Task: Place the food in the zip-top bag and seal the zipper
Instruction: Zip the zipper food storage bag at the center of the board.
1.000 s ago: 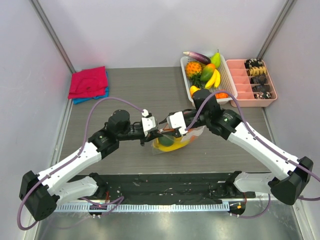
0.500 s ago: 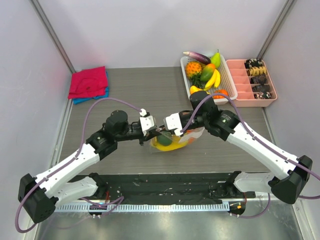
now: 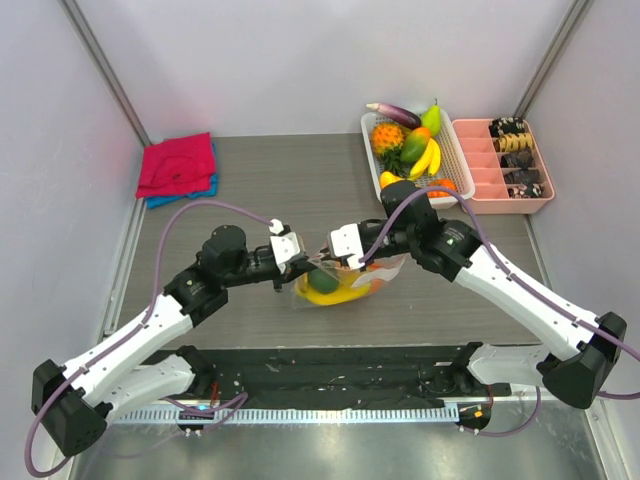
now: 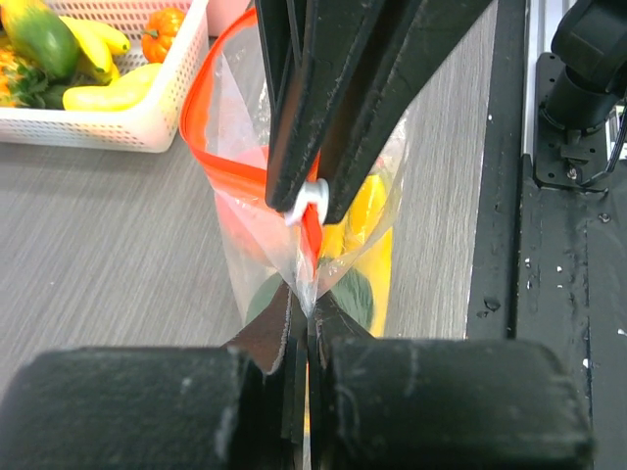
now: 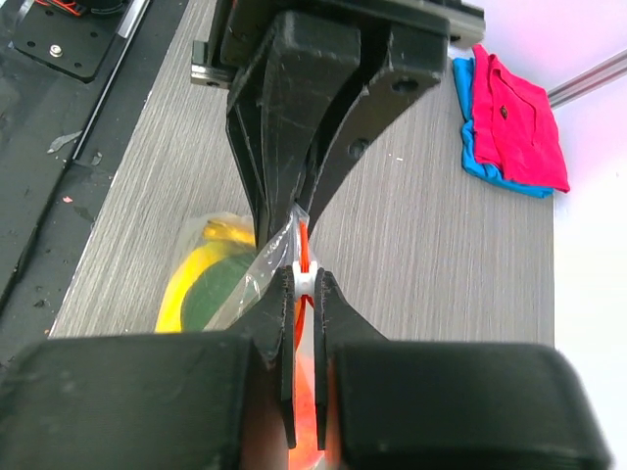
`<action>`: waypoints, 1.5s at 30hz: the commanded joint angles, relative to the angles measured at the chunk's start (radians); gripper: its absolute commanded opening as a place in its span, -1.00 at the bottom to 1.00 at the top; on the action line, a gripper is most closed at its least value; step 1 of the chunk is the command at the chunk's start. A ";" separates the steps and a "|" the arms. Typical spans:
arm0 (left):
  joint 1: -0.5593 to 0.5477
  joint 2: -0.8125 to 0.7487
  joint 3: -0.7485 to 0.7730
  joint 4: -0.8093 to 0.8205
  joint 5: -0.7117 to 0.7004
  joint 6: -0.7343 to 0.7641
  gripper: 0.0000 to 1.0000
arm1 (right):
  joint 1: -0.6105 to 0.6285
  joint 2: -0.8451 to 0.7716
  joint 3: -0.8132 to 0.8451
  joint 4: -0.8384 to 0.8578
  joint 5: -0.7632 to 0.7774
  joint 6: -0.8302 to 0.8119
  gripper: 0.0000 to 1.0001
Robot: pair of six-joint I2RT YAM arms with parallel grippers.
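The clear zip-top bag (image 3: 345, 285) hangs between both grippers at the table's middle. Inside it are a yellow banana (image 3: 345, 296) and a green fruit (image 3: 322, 282). My left gripper (image 3: 296, 262) is shut on the bag's mouth corner (image 4: 307, 294). My right gripper (image 3: 330, 256) is shut on the white slider (image 5: 307, 281) of the orange-red zipper (image 4: 211, 147). The two grippers' tips nearly meet. The zipper strip loops open behind the slider in the left wrist view. More food lies in the white basket (image 3: 368, 140).
A pink compartment tray (image 3: 478, 160) stands right of the basket at the back right. A red cloth (image 3: 178, 165) on a blue one lies at the back left. The black base rail (image 3: 320, 365) runs along the near edge.
The left gripper and the bag have shifted slightly left. The left arm has drawn back toward the left, and the two grippers' tips are now slightly farther apart.
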 commanded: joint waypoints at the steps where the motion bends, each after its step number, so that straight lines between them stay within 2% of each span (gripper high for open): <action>1: 0.018 -0.056 -0.002 0.024 -0.006 0.002 -1.00 | -0.063 -0.020 0.051 -0.069 0.087 -0.005 -0.98; 12: 0.029 -0.064 0.040 -0.038 -0.005 -0.006 -1.00 | -0.077 0.003 0.086 -0.086 0.070 0.006 -0.98; 17: 0.049 -0.103 0.001 0.007 -0.045 -0.043 -1.00 | -0.092 -0.012 0.069 -0.129 0.099 -0.039 -0.98; 35: 0.209 -0.146 -0.023 -0.009 -0.011 -0.060 -1.00 | -0.438 -0.029 0.080 -0.439 0.136 -0.298 -0.98; 45: 0.256 -0.111 -0.015 0.002 0.050 -0.072 -1.00 | -0.531 -0.029 0.094 -0.550 0.151 -0.381 -0.98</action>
